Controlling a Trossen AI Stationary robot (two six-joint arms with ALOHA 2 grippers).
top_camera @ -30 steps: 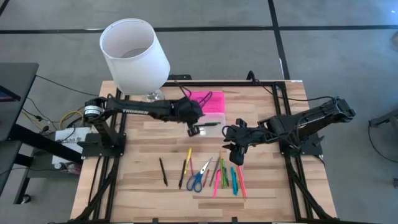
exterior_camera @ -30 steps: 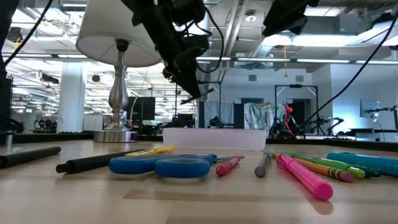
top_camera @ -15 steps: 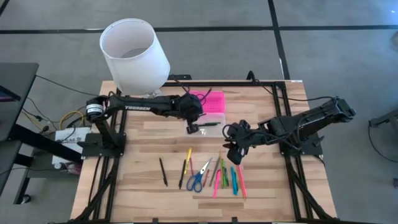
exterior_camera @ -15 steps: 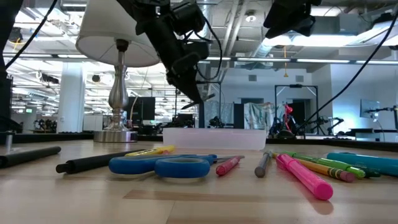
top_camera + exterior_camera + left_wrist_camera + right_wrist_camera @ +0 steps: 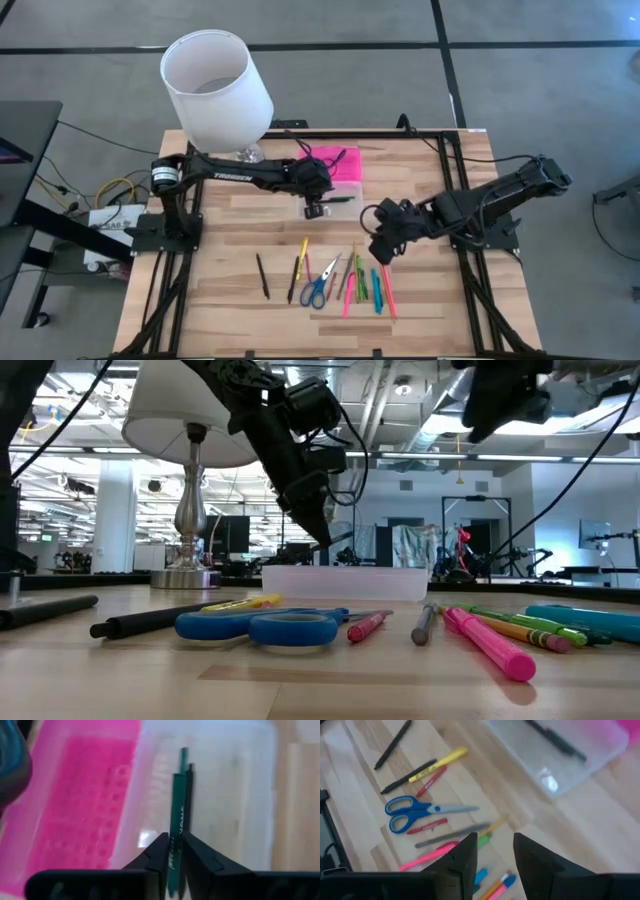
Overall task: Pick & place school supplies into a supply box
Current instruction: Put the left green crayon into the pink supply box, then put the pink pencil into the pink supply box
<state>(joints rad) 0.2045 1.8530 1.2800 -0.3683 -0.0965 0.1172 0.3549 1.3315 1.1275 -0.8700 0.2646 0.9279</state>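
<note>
A: Delivery is the step in hand, judging from the high view. The left gripper (image 5: pixel 314 209) is hanging over the clear base of the supply box (image 5: pixel 338 189), whose pink lid (image 5: pixel 335 162) is lying open beside it at the back of the surface (image 5: pixel 230 240). The right gripper (image 5: pixel 383 247) is hovering high above the spread of school supplies (image 5: pixel 345 280) at the front.

B: And from the low view?

A: The left arm is reaching down to just above the box rim, a thin dark tip showing at its end. The blue scissors (image 5: pixel 262 626), a pink marker (image 5: pixel 488 643) and the rest are lying in front, untouched.

B: What is the left wrist view saying about the jaws?

A: A green pen (image 5: pixel 176 834) is sitting between them, pointing down into the clear tray. They are looking narrowly parted; whether they are pinching it or letting go, I cannot tell.

B: The right wrist view?

A: Its jaws are standing partly open and empty above the scissors and markers, touching nothing. Another dark pen (image 5: pixel 554 740) is already lying in the tray.

B: Next move?

A: I judge the left must free the pen and lift clear, while the right descends onto one slim marker, squarely across it.
</note>
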